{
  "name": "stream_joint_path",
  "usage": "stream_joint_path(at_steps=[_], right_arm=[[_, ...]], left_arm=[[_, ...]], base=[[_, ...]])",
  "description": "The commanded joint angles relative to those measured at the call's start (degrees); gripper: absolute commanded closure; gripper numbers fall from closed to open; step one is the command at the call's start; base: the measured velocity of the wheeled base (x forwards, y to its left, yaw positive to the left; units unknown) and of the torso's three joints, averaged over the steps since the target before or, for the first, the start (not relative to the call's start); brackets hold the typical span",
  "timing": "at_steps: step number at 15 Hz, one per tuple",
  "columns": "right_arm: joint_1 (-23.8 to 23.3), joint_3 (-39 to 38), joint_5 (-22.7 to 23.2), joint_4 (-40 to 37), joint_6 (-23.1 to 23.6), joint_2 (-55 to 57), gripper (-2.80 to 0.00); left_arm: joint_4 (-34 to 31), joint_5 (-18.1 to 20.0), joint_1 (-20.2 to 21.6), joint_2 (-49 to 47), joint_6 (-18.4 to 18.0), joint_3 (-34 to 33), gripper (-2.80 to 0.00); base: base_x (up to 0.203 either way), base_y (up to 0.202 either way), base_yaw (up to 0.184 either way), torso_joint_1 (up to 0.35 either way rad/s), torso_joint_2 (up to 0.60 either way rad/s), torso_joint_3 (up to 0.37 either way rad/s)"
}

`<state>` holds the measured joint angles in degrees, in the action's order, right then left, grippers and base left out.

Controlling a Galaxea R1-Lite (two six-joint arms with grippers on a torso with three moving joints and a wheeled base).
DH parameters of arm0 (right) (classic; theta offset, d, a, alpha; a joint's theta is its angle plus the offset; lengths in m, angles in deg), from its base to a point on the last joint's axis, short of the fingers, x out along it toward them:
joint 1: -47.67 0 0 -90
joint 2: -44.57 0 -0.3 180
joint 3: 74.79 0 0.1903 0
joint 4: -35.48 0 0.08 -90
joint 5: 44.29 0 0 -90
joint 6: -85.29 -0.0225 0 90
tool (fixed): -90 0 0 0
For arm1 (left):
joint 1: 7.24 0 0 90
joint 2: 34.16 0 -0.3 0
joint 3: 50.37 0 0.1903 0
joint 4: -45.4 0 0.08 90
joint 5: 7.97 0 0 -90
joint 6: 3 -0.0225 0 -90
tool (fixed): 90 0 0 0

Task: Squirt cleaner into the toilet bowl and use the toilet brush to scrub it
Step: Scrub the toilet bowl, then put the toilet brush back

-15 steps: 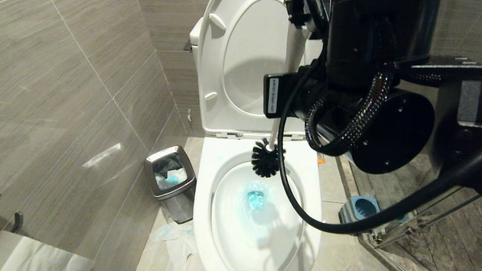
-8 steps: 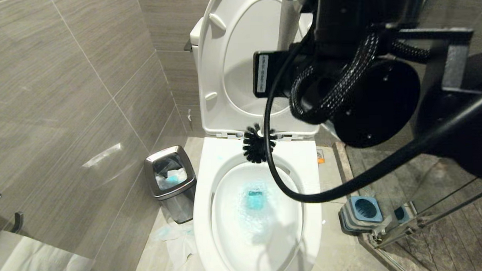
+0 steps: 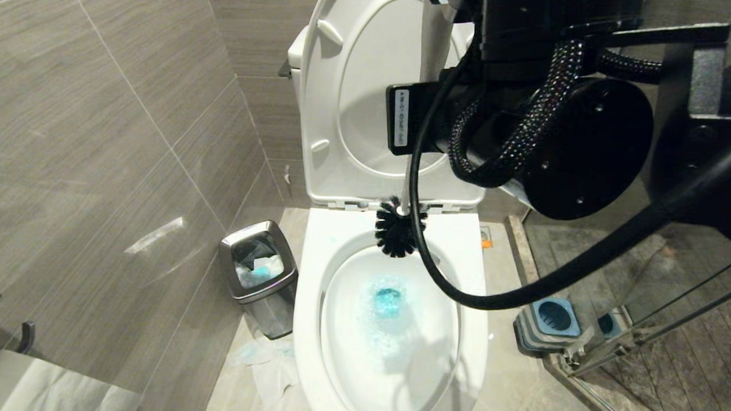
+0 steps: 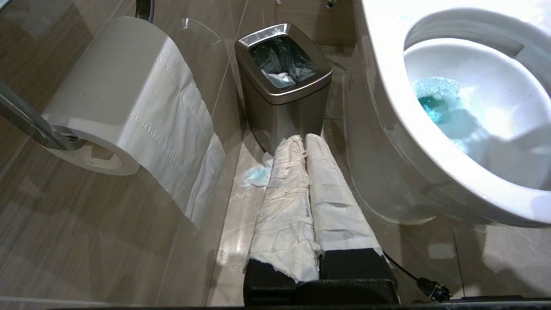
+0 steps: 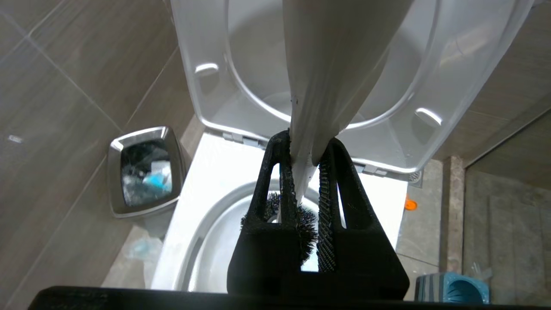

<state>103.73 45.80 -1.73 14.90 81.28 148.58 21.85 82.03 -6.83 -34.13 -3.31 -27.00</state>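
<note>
We see a small bathroom: grey stone-look wall tiles (image 3: pixel 95 117) with a faint grain fill the left of the head view, and a pale, glossy tiled floor (image 3: pixel 511 371) runs along both sides of the toilet. At the lower right a glass panel (image 3: pixel 679 316) meets darker plank-like flooring. The toilet bowl (image 3: pixel 473 323) sits in the centre bottom of the frame, a smooth white ceramic oval, with the plastic seat and lid (image 3: pixel 331 97) tilted up against the tank. Turquoise cleaner (image 3: pixel 387 301) pools in the water at the middle of the bowl, ringed by pale blue foam.

The toilet brush (image 3: pixel 397 230) hangs with its round black bristle head over the back rim of the bowl, clear of the water; its slim white handle rises toward the upper centre behind the black arm. In the right wrist view the right gripper (image 5: pixel 306 170) has its ribbed black fingers pressed narrow on that handle. The squarish, blue-topped, grey-ribbed brush holder (image 3: pixel 549 324) stands on the floor at the lower right.

A small brushed-steel bin (image 3: pixel 260 282) with a plastic liner stands left of the bowl, crumpled tissue (image 3: pixel 268 367) on the floor just before it. In the left wrist view the left gripper (image 4: pixel 303 144) hovers low beside the bowl, its tissue-wrapped fingers pressed together on nothing, a toilet paper roll (image 4: pixel 125 103) on a chrome bar nearby.
</note>
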Motion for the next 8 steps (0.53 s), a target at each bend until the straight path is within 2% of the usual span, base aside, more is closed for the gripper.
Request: stream_joint_path(at_steps=[1,4,8], right_arm=[[0.0,0.3,1.1,-2.9,0.0,-2.2,0.0],[-0.5,0.2,3.2,-5.6,-0.2,-3.8,0.0],[-6.7,-0.6,3.9,-5.4,-0.5,-4.2,0.0]], left_arm=[[0.1,0.0,0.0,0.0,0.0,-0.1,0.0],[0.0,0.0,0.0,0.0,0.0,-0.1,0.0],[0.0,0.0,0.0,0.0,0.0,-0.1,0.0]], base=[[0.0,0.0,0.0,0.0,0.0,0.0],[0.0,0.0,0.0,0.0,0.0,0.0],[0.0,0.0,0.0,0.0,0.0,0.0]])
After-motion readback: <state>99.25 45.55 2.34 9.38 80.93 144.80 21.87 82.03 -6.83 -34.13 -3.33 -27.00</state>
